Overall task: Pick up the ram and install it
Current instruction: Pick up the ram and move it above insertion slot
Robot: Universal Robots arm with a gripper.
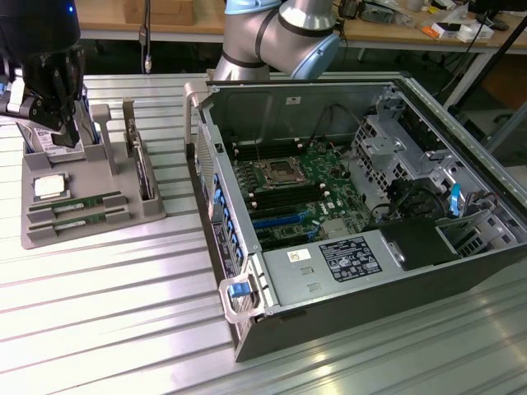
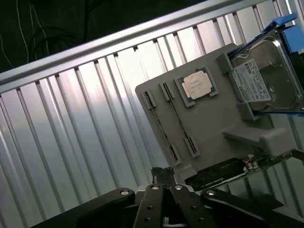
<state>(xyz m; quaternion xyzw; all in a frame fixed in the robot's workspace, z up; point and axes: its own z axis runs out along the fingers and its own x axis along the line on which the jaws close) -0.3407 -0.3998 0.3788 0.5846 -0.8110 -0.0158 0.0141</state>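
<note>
The gripper (image 1: 67, 136) hangs over the far corner of the grey tray (image 1: 99, 226). Its jaws are pressed fully together with nothing between them. In the wrist view the 2 fingertips (image 2: 164, 172) meet in front of the tray's edge, clear of every part.

The ram (image 1: 80, 202) stands on its long edge in a slot at the tray's near end, below the jaws and apart from them, untouched. A 2nd stick (image 1: 78, 219) stands in the next slot, farther still from the jaws. The cpu (image 1: 49, 186) sits in its recess between the jaws and the ram.

The hard drive (image 1: 145, 169) stands on edge in the tray, at its far end. A green board (image 2: 266, 161) sits in a tray slot near the jaws.

The open case (image 1: 362, 247) lies on the ribbed table (image 1: 123, 313) well apart from the jaws, beyond the green board, with its motherboard (image 1: 288, 185) uncovered.
</note>
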